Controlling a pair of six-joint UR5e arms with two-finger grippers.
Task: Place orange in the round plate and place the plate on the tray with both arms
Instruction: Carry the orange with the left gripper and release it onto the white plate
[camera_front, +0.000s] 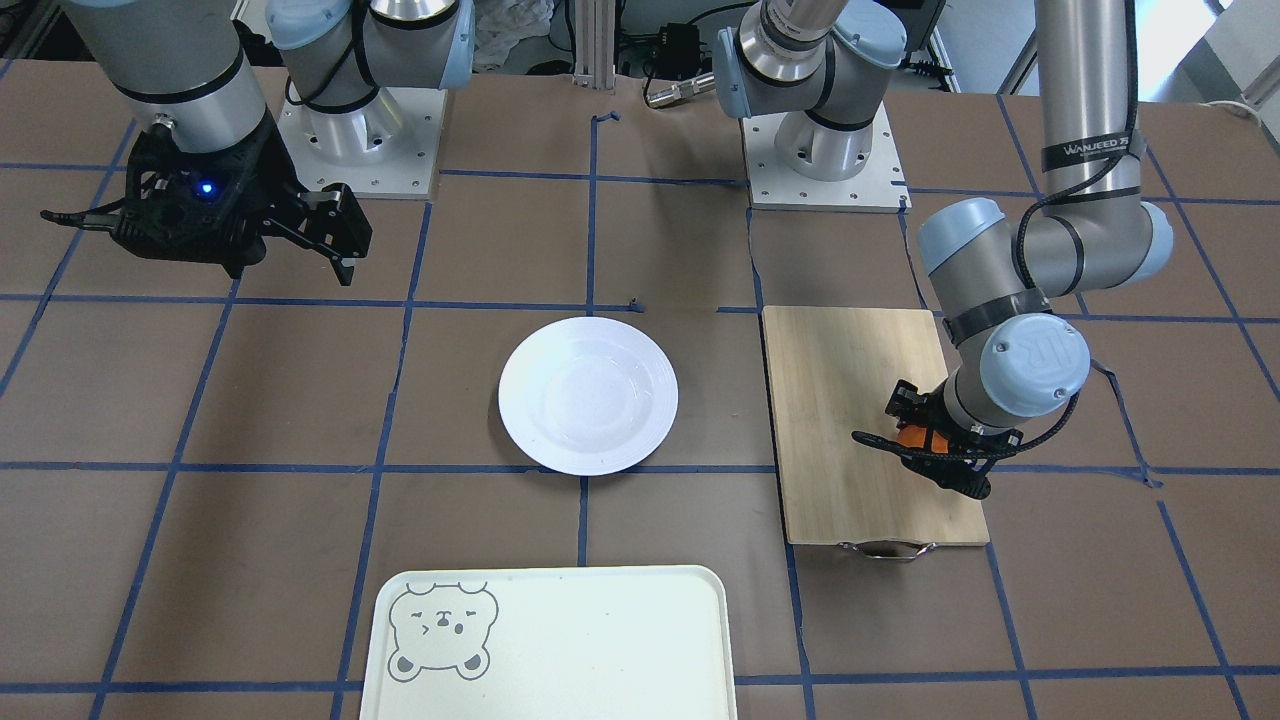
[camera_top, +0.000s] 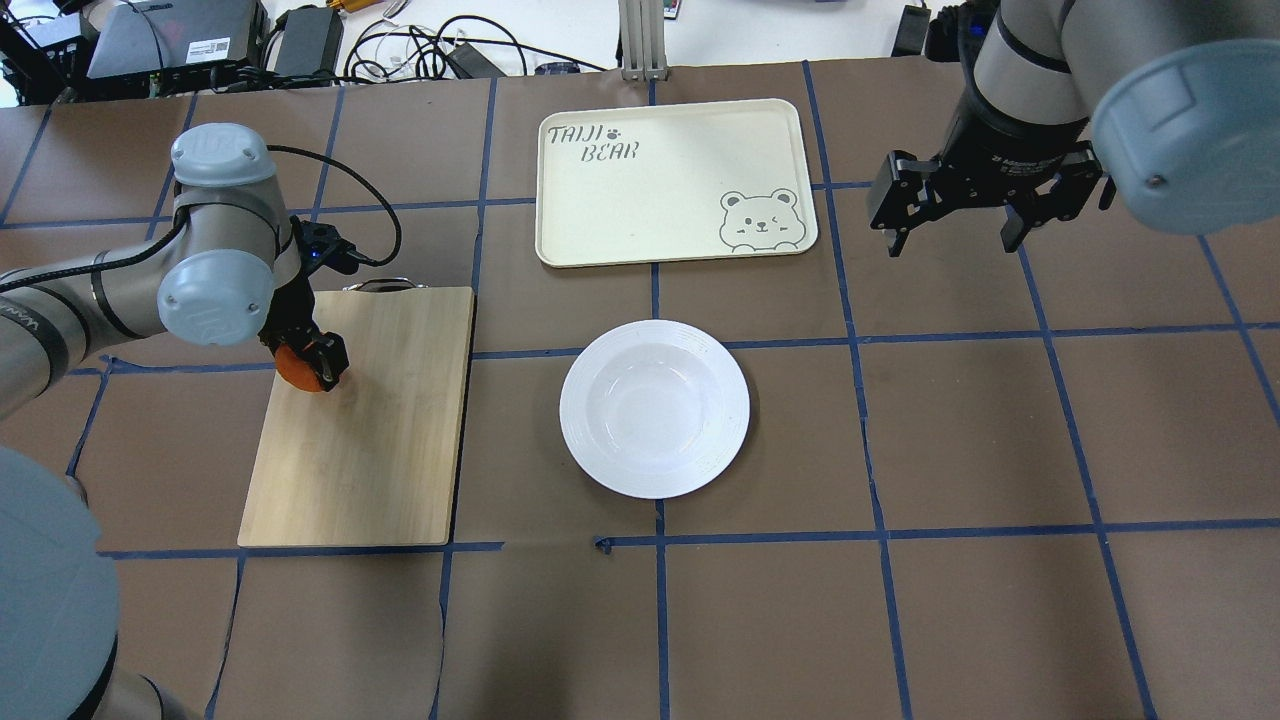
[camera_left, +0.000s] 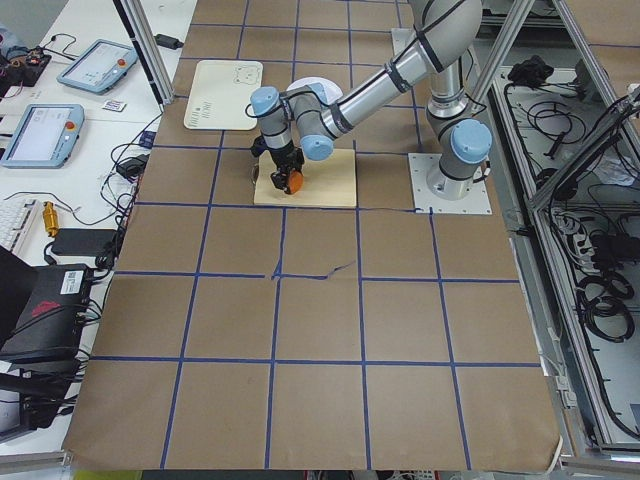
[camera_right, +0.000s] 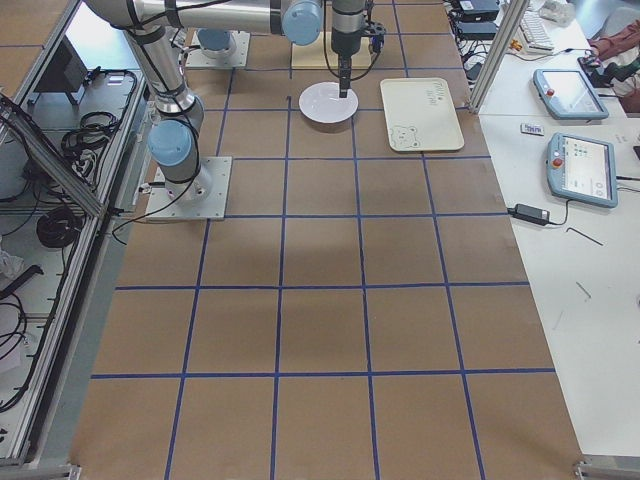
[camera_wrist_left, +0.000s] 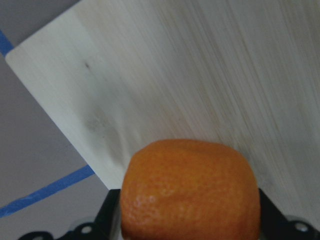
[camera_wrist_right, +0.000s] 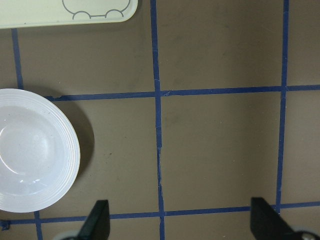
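The orange (camera_top: 297, 369) is between the fingers of my left gripper (camera_top: 312, 362), which is still wide open and just closing on it over the left part of the bamboo board (camera_top: 380, 430). The left wrist view shows the orange (camera_wrist_left: 190, 192) between the two black fingers (camera_wrist_left: 107, 212); I cannot tell whether it touches the wood. The round plate (camera_top: 654, 408) lies empty at the table's middle, apart from both grippers. Beyond it lies the cream tray (camera_top: 640, 200) with its bear face, also empty. My right gripper (camera_top: 950, 238) hangs open to the right of the tray, holding nothing, with the plate (camera_wrist_right: 30, 170) at the left of its wrist view.
The bamboo board (camera_front: 840, 400) has a metal handle on its end toward the tray side. Blue tape lines grid the brown table. Cables and devices lie past the far edge. Both arm bases (camera_front: 825, 150) stand at the robot's side of the table.
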